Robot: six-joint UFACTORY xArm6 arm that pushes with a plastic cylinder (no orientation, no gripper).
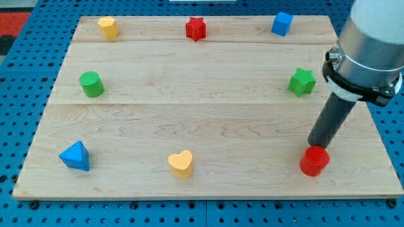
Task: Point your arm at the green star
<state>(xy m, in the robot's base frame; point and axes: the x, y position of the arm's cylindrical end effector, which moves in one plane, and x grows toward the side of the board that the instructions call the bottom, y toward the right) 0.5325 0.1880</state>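
The green star [302, 82] lies near the view's right edge of the wooden board [202, 120], upright and alone. My tip [315, 145] is at the lower right, just above the red cylinder [314, 161] and touching or nearly touching its top edge. The tip is about a hand's width below the green star and slightly to its right. The dark rod rises up and to the right into the grey arm body [369, 44].
A yellow block [108, 27], a red star [196, 29] and a blue cube [282, 24] line the top edge. A green cylinder [91, 84] is at the left. A blue triangle [75, 156] and a yellow heart [180, 164] lie along the bottom.
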